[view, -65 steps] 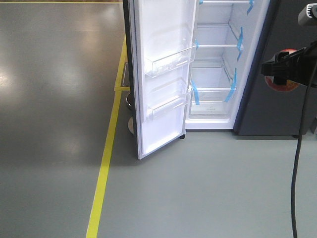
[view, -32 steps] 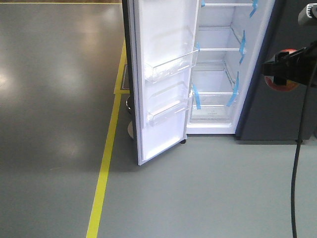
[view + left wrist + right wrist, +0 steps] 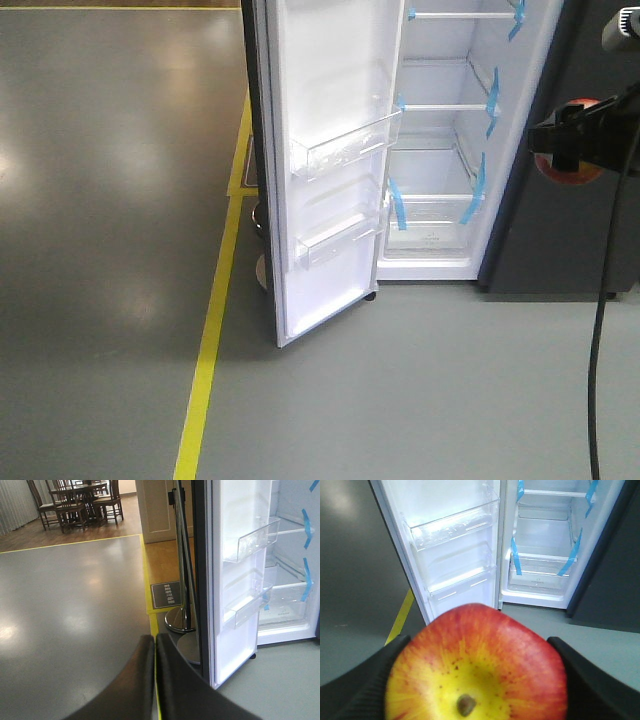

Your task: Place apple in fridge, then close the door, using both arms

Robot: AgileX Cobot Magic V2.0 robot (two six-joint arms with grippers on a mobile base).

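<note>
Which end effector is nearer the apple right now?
Right. The right end effector holds the apple, facing the open fridge. The left end effector is shut on nothing, facing the door's outer edge, with no apple in its view.

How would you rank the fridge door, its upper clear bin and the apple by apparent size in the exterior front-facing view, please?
Largest to smallest: fridge door, upper clear bin, apple, which is only partly visible.

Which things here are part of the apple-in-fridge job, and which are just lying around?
Job: apple, held in right pincer; fridge; open door; left pincer, shut.
Just there: dining chairs, yellow floor line, chrome stand base, floor plaque.
</note>
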